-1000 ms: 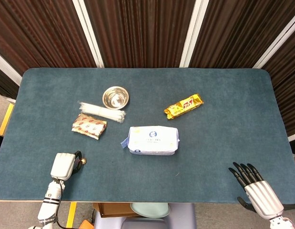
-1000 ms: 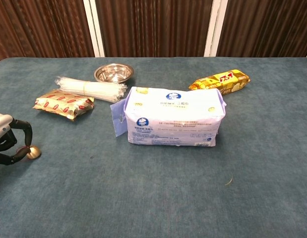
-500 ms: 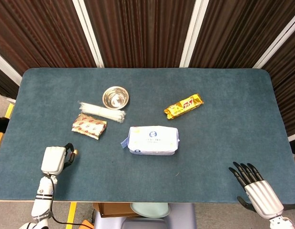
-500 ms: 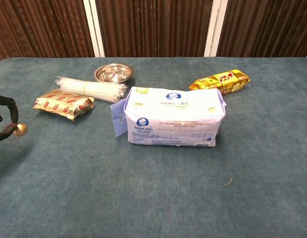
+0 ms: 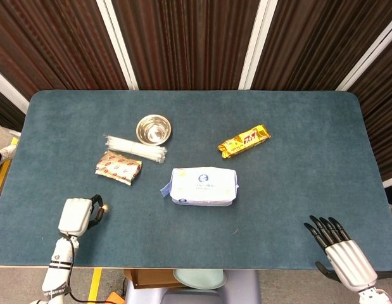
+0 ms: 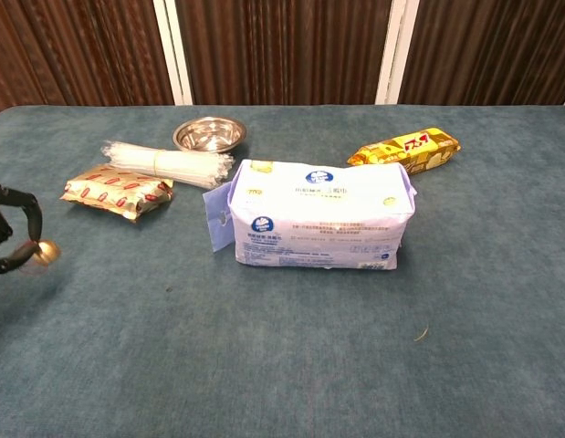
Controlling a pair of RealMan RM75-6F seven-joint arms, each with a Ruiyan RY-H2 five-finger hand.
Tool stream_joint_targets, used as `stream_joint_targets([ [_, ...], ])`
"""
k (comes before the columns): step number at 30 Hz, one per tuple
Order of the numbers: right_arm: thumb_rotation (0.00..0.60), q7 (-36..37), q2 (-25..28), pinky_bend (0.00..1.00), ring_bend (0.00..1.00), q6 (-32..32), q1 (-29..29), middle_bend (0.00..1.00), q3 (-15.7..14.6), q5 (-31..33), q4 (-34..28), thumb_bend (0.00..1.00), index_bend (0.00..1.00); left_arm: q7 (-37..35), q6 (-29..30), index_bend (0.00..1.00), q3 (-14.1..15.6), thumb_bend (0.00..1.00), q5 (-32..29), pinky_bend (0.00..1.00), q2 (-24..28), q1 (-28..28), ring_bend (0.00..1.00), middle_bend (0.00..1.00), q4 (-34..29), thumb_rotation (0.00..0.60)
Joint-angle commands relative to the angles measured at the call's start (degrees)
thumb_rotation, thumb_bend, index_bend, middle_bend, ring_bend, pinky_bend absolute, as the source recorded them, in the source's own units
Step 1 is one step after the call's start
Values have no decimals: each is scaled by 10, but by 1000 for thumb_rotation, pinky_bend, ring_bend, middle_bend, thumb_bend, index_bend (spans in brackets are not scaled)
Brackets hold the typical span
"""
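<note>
Two hands sit near the front edge of the bench [image 5: 297, 126]. Left hand [image 5: 75, 216] pinches a small gold ball [image 5: 107, 207], left of the white pack [image 5: 203, 186]. Right hand [image 5: 338, 244] is open, fingers apart, with bare room around. Beyond the pack, the metal bowl [image 5: 153, 129] looks empty

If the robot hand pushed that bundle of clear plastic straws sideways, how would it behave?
The bundle of clear plastic straws probably weighs little and would slide easily on the blue felt table. Its round, banded shape suggests it could roll. The thin tubes may flex or crush under pressure.
</note>
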Motion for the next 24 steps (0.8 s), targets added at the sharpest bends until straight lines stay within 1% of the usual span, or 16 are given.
stream_joint_targets([
  [1, 600, 3, 0, 0, 0, 4, -1, 0, -1, -3, 0, 355, 0, 4, -7, 751, -1, 497, -6, 1000, -7, -2, 1000, 1000, 13, 600],
  [8, 600, -2, 0, 0, 0, 0, 0, 0, 0, 0, 0, 355, 0, 12, -9, 740, 0, 498, -8, 1000, -18, -5, 1000, 1000, 34, 600],
  [16, 600, 0, 0, 0, 0, -1, 1, 0, 0, 0, -1, 355, 0, 12, -11, 701, -1, 488, -12, 1000, -27, -7, 1000, 1000, 51, 600],
  [24, 600, 3, 1, 0, 0, 2, 0, 0, -1, -3, -1, 355, 0, 25, -25, 660, 4, 468, -22, 1000, -42, -9, 1000, 1000, 78, 600],
])
